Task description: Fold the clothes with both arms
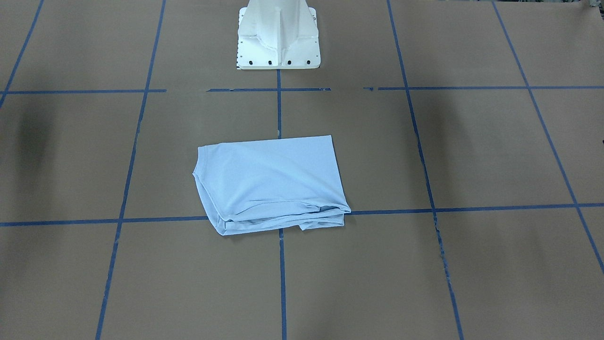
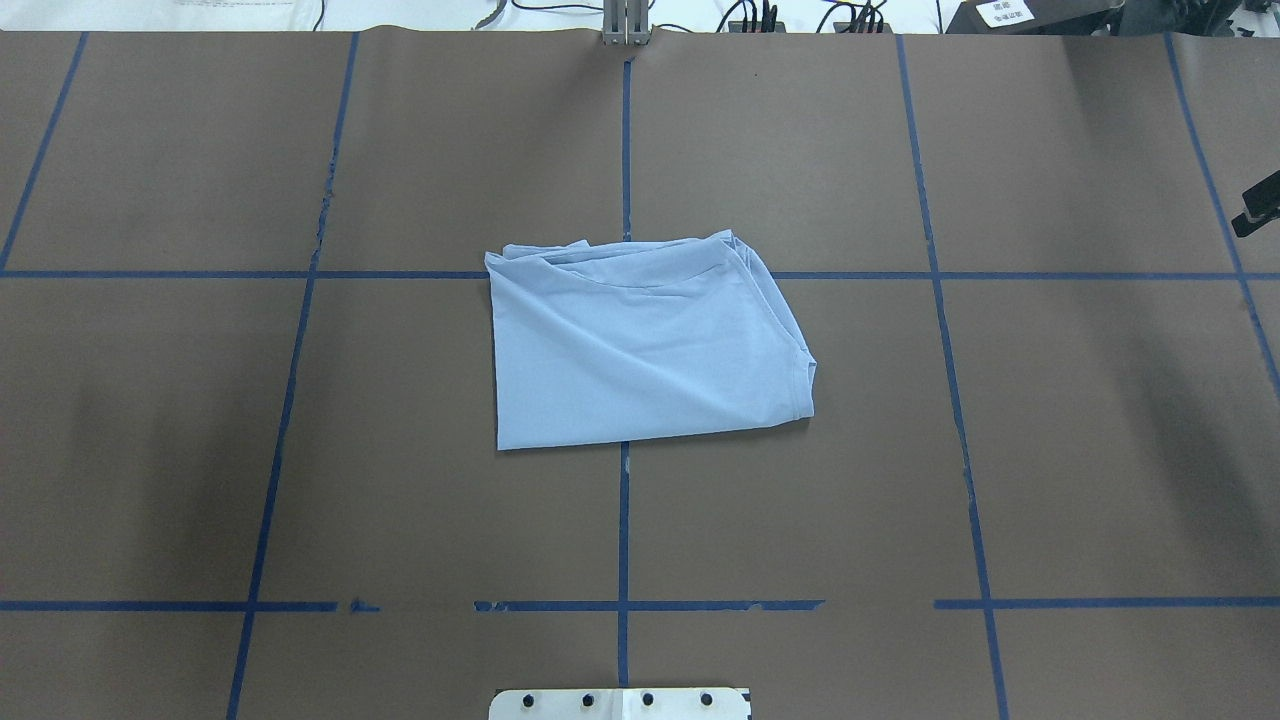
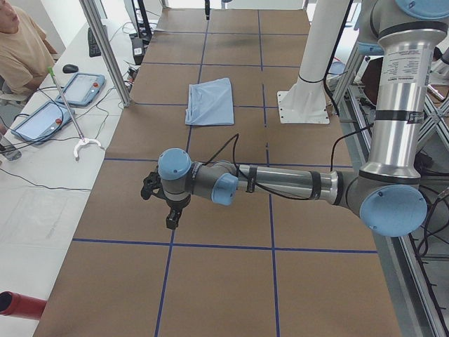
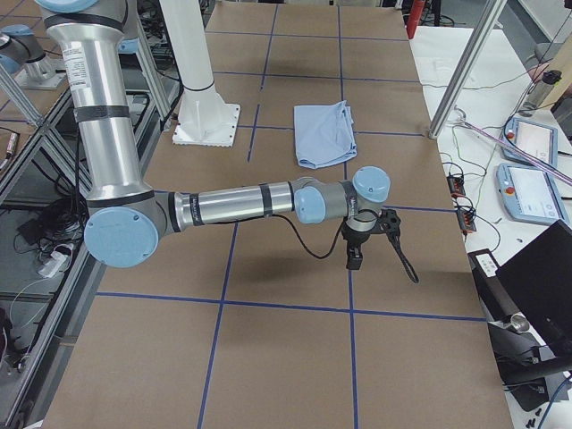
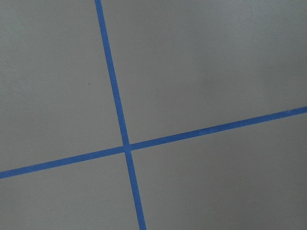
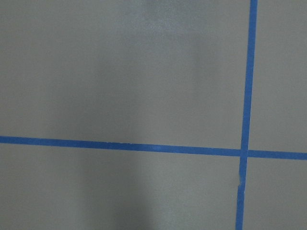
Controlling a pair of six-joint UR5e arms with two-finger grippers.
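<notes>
The clothes are one light blue T-shirt [image 2: 640,345], folded into a rough rectangle in the middle of the table [image 1: 269,182]. Its layered edges lie on the side away from the robot. It appears small in the side views [image 3: 210,102] [image 4: 324,134]. The left arm [image 3: 280,184] reaches out over the table's left end, its black gripper [image 3: 170,221] pointing down, far from the shirt. The right arm [image 4: 232,206] mirrors it at the right end, with its gripper [image 4: 355,261] above bare table. I cannot tell whether either gripper is open or shut. Both wrist views show only table and tape.
Blue tape lines [image 2: 625,150] divide the brown table into squares. The white pedestal base [image 1: 278,42] stands at the robot's side. A side bench holds two teach pendants [image 3: 83,89], a person sits beside it, and a metal post [image 3: 105,49] rises at the table's edge.
</notes>
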